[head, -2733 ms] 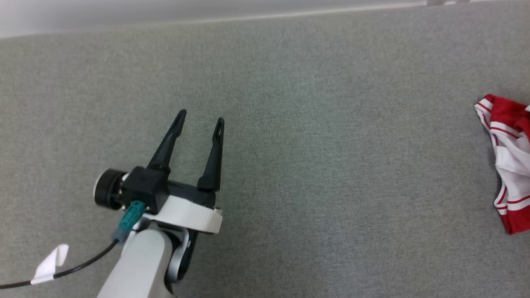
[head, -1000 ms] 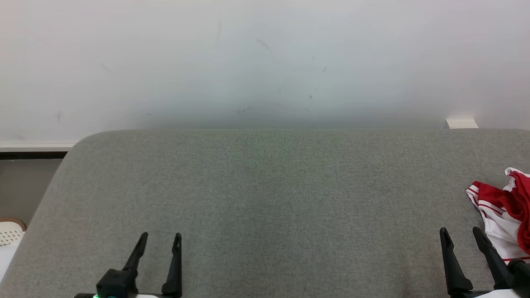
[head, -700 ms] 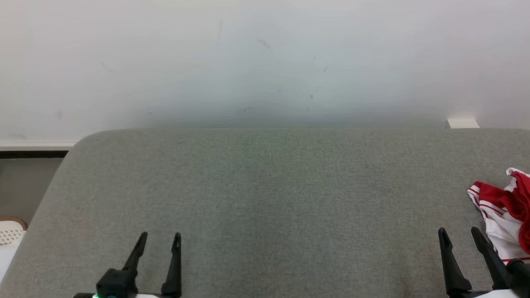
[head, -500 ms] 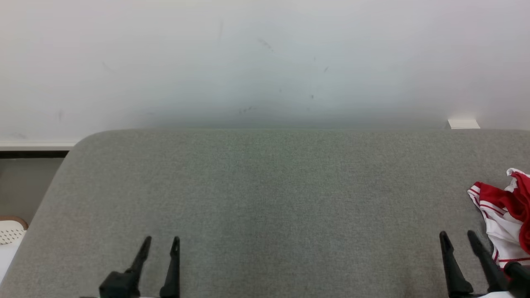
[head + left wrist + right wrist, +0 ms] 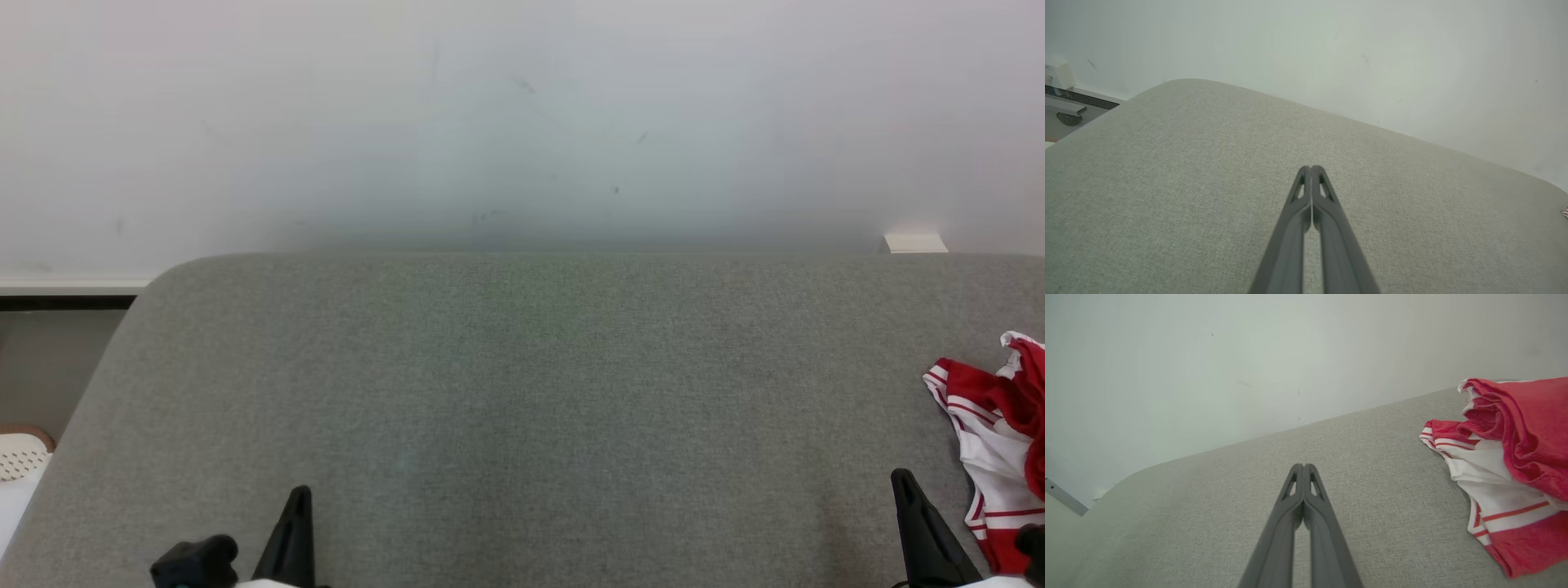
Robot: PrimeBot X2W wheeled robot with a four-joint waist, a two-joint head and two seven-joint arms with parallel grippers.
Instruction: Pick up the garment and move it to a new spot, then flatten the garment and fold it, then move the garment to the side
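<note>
The red and white striped garment (image 5: 996, 433) lies crumpled at the right edge of the grey padded surface (image 5: 522, 392); in the right wrist view the garment (image 5: 1506, 469) sits to the right of my fingers. My right gripper (image 5: 902, 478) is low at the lower right, just left of the garment, apart from it. Its tips (image 5: 1303, 467) are pressed together, shut on nothing. My left gripper (image 5: 300, 492) is at the lower left over bare surface, and its tips (image 5: 1311, 169) also meet, shut and empty.
A pale wall (image 5: 522, 122) rises behind the surface's rear edge. The surface's rounded left corner (image 5: 155, 282) drops off to a floor with a white perforated object (image 5: 20, 457). A small white block (image 5: 914, 242) sits at the back right.
Both grippers have shut from open. The garment lies where it was.
</note>
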